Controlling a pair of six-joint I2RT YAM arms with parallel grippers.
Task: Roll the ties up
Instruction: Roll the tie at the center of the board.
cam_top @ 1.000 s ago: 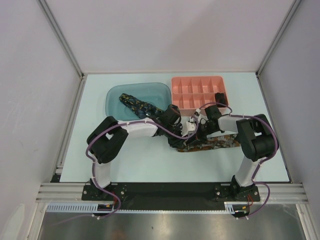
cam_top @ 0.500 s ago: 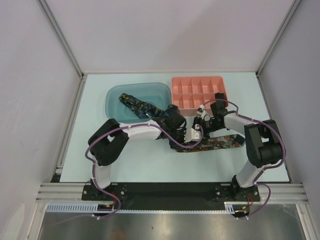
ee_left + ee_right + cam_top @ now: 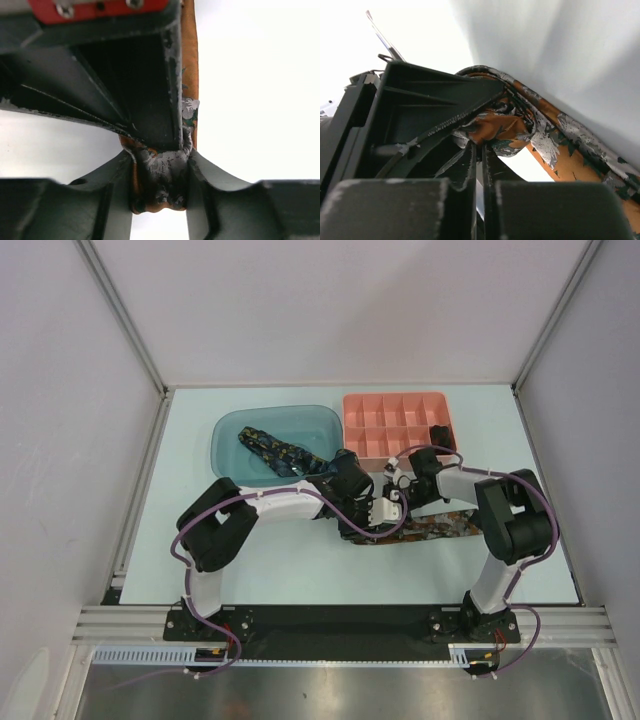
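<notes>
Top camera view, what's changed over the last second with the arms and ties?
The left gripper eased slightly right and nearer along the orange-brown patterned tie, forearm stretching out. The right gripper arm swung its elbow outward, then returned. It now pinches that tie's bunched end, with the left gripper partly open around it. The navy speckled tie in the teal plastic tub and the pink compartment tray stayed put.

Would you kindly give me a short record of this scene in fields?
left gripper: partly open around orange tie
right gripper: seemingly shut on the same tie's fold
tie's free length: lies flat on table
navy tie: unrolled, in blue bin
pink tray: dark bundle in its near right compartment
</notes>
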